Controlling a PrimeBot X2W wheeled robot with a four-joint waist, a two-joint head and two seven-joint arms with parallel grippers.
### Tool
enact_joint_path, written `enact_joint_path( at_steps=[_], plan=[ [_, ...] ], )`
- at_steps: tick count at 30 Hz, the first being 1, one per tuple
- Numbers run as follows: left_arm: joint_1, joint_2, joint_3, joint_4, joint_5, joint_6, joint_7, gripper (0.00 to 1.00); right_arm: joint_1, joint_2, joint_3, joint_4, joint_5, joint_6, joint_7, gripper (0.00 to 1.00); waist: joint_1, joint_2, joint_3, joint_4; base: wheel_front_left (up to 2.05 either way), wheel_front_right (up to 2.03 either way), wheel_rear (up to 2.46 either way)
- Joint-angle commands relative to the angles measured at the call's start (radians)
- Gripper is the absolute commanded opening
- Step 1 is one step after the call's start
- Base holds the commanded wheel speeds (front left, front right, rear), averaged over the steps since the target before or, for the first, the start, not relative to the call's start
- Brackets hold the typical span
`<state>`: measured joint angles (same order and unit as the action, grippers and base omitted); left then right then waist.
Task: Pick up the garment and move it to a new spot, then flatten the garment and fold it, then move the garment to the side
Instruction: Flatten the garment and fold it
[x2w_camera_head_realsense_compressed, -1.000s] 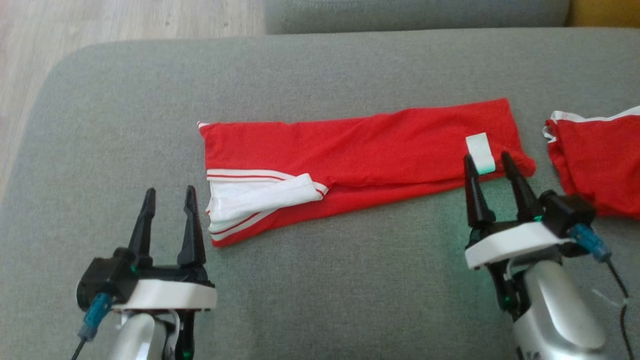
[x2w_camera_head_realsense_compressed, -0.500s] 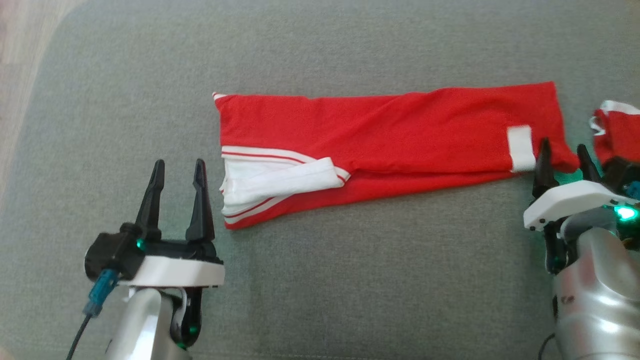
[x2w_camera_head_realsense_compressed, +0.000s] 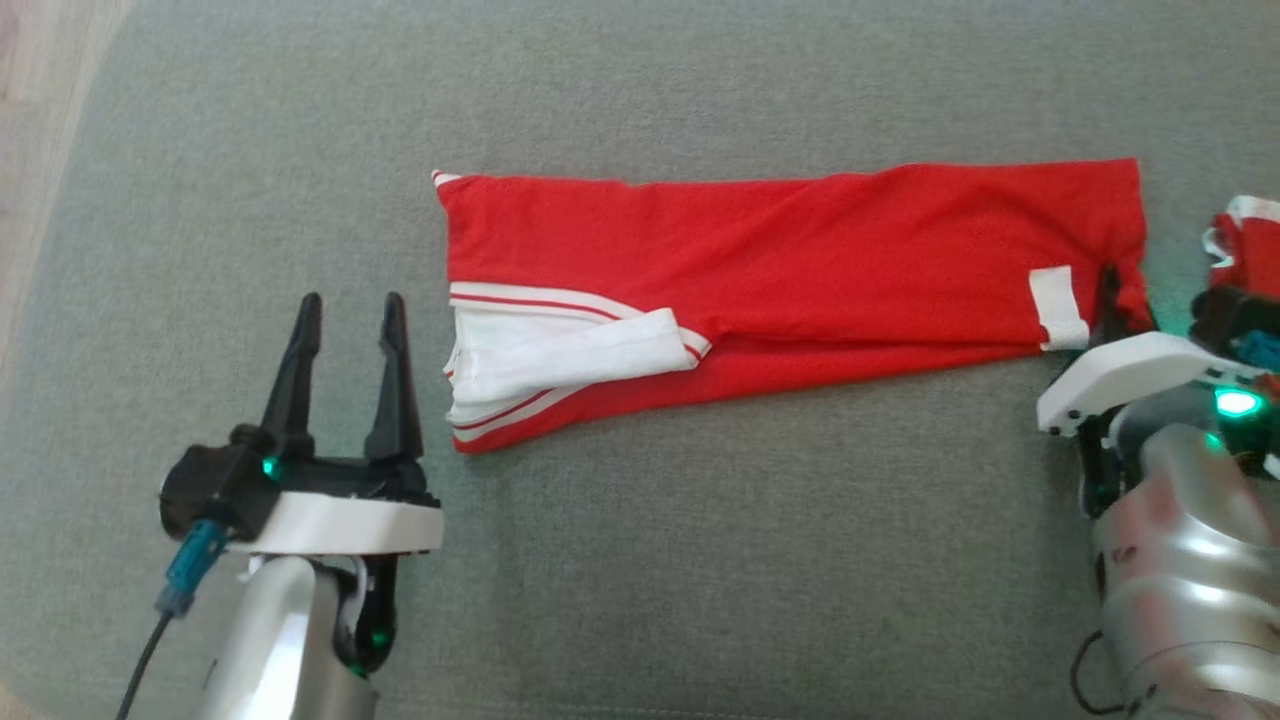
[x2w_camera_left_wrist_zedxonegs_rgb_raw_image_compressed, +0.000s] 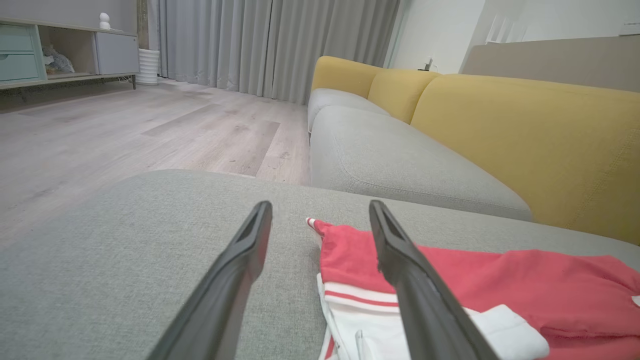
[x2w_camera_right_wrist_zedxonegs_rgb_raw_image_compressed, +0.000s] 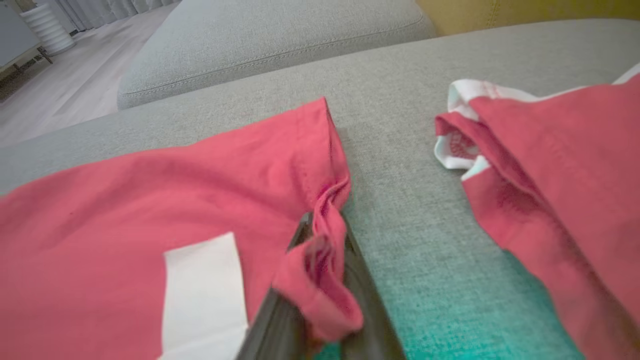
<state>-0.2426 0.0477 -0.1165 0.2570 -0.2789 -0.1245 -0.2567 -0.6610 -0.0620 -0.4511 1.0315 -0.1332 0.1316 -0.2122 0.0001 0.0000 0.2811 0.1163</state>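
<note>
Right gripper (x2w_camera_right_wrist_zedxonegs_rgb_raw_image_compressed: 324, 239) has closed, jaws pinching the garment (x2w_camera_head_realsense_compressed: 800, 250); left gripper (x2w_camera_head_realsense_compressed: 345, 300) hovers, jaws spread.

grey sofa (x2w_camera_head_realsense_compressed: 640, 560), sm. red cloth (x2w_camera_right_wrist_zedxonegs_rgb_raw_image_compressed: 560, 160) (white edge)

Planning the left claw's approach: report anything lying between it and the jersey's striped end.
Nothing visible does. The open left claw sits beside the jersey, apart from its striped end, with bare grey cushion between.
</note>
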Motion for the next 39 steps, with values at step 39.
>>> enact_joint_path(
  at_steps=[39],
  plan=[
    [0.050,0.003,-0.014,-0.006,-0.012,0.006,-0.005,1.00,0.111,0.012,0.814,-0.430,0.614,-0.001,0.086,0.00,-0.0001,0.0000,-0.208,0.046,0.00,0.00,0.00]
  ],
)
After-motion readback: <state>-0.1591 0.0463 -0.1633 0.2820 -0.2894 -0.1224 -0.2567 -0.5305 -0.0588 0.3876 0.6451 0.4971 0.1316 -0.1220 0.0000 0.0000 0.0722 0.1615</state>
